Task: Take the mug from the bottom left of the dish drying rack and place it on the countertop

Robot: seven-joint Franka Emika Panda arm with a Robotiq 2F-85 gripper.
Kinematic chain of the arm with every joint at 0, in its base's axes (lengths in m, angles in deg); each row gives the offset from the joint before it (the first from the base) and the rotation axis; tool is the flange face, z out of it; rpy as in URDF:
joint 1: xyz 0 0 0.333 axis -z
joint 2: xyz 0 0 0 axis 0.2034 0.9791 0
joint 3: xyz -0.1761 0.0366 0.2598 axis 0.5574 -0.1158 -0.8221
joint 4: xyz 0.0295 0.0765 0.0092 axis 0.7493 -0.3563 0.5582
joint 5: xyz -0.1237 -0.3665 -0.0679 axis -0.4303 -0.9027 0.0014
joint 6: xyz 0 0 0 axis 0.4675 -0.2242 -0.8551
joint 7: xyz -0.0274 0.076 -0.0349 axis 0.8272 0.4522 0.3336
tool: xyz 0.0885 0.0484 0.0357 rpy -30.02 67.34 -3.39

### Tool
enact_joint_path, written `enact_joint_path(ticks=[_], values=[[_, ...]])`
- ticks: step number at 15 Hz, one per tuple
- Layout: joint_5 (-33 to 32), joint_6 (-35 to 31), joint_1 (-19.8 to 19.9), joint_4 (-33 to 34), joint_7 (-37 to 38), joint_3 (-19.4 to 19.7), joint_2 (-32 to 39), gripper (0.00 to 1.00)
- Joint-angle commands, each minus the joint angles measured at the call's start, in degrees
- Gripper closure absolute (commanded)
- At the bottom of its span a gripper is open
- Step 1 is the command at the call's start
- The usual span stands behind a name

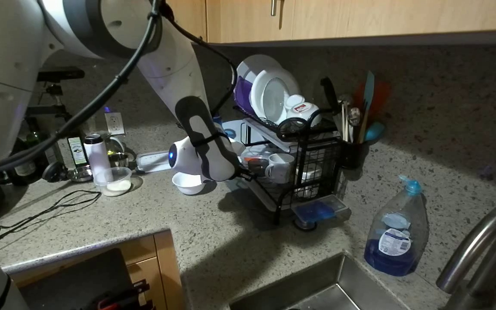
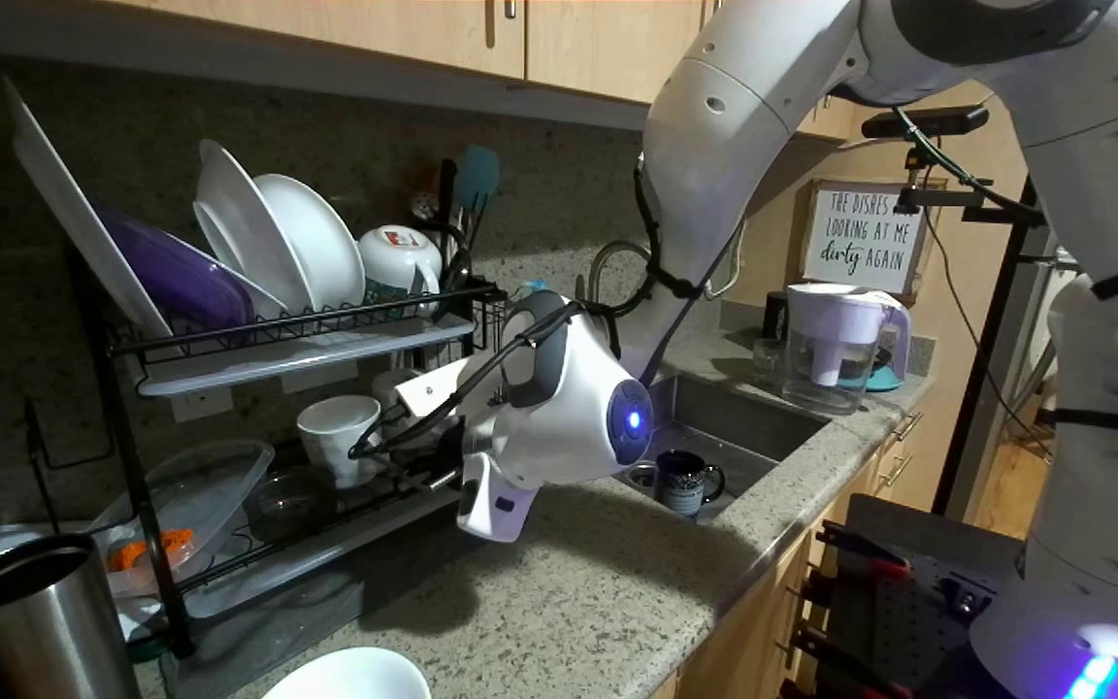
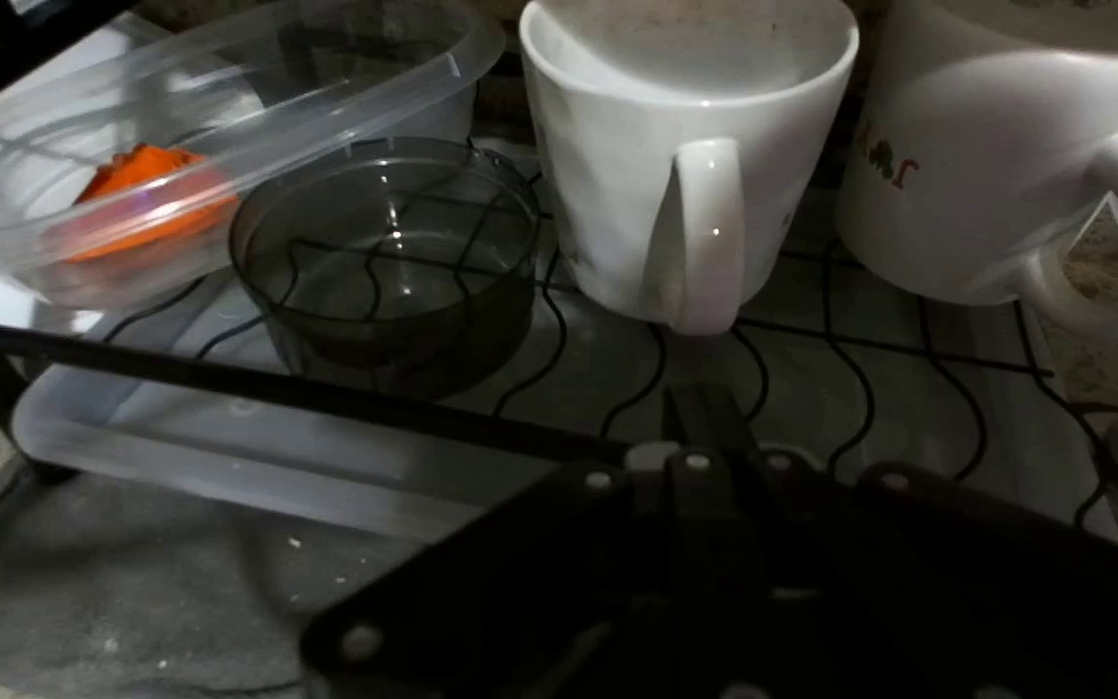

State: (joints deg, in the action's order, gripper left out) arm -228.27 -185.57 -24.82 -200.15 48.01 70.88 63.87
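Currently, the mug stands upright on the lower tier of the dish rack, along the back edge of the surface, across from its inner corner. It is the left of two in the wrist view; a second mug stands just beside it, and a smoky tub just beside its opposite flank. From where I stand, the tool is clenched, tips together with nothing visible between them, near the mug but apart from it and pointed toward the handle.

Treat the mug as glazed ceramic: stiff, moderately heavy, slick if wet, liable to chip. Its neighbours leave little room for a grip around the body. Preferred hold: spread the tool, straddle the handle and clamp across its sides at mid-height. Expect the body to sag away, since the weight lies to one side; clamp firmly. Alternative: pinch the near rim. The inner floor is hidden from me, so keep the mug level.

Caution: the upper shelf hangs overhead. Lift only enough for the base to clear the front rail, draw toward the front edge, then lower gently between the rack and the inner corner, away from the sink edge.
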Motion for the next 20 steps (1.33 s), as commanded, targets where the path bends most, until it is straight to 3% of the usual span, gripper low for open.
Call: enact_joint_path(ticks=[1,6,7,10,18,20], values=[[3.00,1.35,-1.54,-1.43,-1.21,0.40,-2.65,1.00],[5.79,1.92,-2.92,-2.06,-2.84,-0.03,-4.56,1.00],[6.00,1.88,-3.08,-1.97,-2.98,-0.04,-4.62,0.74],[5.97,1.57,-3.20,-1.61,-2.87,-0.03,-4.54,0.60],[4.09,0.69,-2.23,-1.27,-2.21,0.52,-4.25,0.01],[3.43,0.48,-1.78,-1.25,-1.98,0.65,-4.05,0.00]])
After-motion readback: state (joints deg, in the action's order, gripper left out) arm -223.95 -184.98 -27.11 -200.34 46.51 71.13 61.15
